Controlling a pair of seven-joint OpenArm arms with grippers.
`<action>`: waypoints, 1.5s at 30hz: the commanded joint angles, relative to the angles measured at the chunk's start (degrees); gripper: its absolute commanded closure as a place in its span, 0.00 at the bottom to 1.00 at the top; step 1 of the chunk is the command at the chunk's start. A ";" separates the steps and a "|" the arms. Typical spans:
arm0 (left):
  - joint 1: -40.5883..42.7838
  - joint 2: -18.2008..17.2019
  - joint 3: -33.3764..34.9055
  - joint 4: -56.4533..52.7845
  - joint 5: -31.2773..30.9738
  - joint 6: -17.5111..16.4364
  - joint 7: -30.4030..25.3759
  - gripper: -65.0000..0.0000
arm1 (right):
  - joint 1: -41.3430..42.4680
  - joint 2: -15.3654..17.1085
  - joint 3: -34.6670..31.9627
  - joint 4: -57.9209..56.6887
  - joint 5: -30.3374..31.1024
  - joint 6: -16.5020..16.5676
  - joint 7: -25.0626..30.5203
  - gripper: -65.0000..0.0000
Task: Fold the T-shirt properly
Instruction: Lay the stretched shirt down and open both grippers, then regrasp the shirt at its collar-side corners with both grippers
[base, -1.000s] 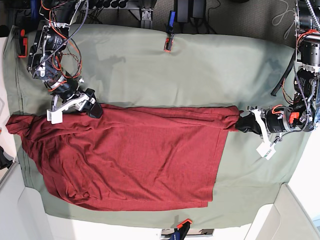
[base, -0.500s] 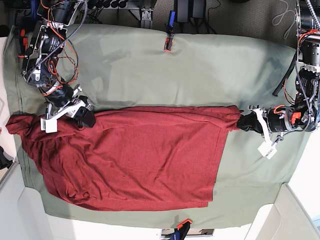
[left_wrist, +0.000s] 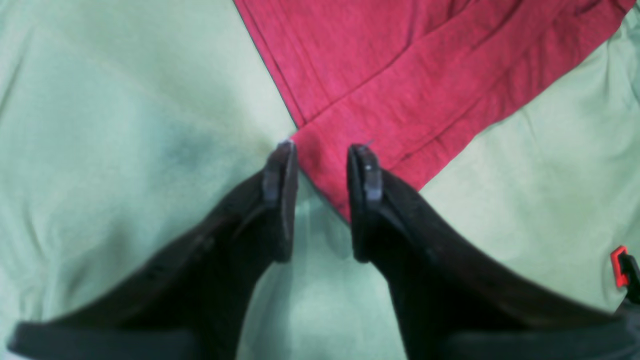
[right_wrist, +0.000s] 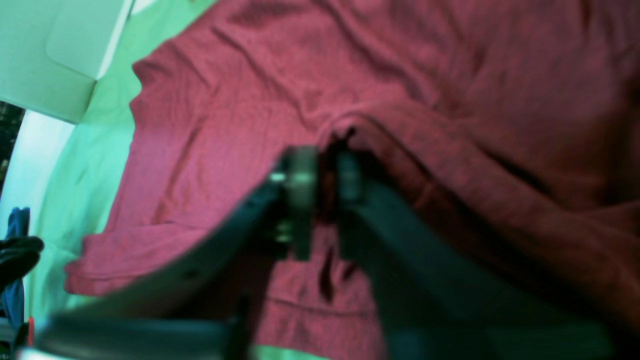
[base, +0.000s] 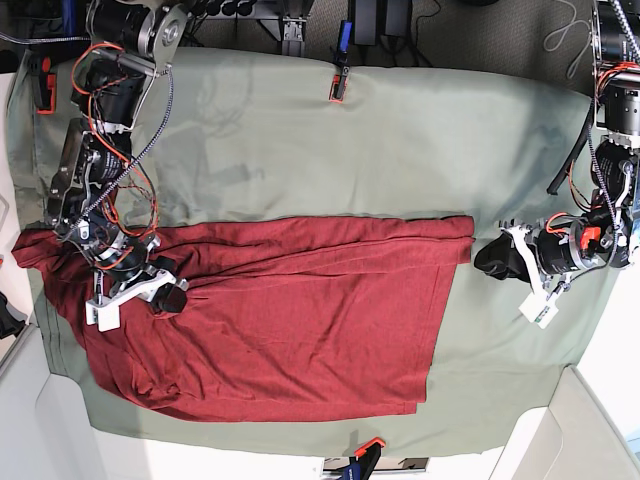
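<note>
Left gripper (base: 487, 258) released T-shirt (base: 300, 320); right gripper (base: 172, 298) grasped raised fold.

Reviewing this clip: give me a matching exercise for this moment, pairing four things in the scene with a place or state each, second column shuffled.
Column one:
1. left gripper
2. right gripper
3. T-shirt
4. green cloth

Column two:
A. spread under everything, clipped at its far edge
B. jaws apart, clear of the shirt's corner
C. jaws around a raised fold of red fabric
D. lying partly folded, straight top edge

Pairs: 1-B, 2-C, 3-D, 4-A
</note>
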 joint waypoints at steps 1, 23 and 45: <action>-1.36 -1.09 -0.48 0.68 -0.81 -0.30 -1.22 0.66 | 1.44 0.20 -0.07 0.48 1.40 0.74 1.29 0.66; 10.73 -1.09 -2.86 14.03 -16.50 -0.30 10.80 0.48 | -7.63 13.05 5.55 14.03 4.35 1.01 -7.98 0.40; 19.32 9.73 -15.69 13.86 -16.46 -0.30 9.51 0.48 | -8.28 11.87 15.13 1.66 3.89 -2.62 -1.38 0.40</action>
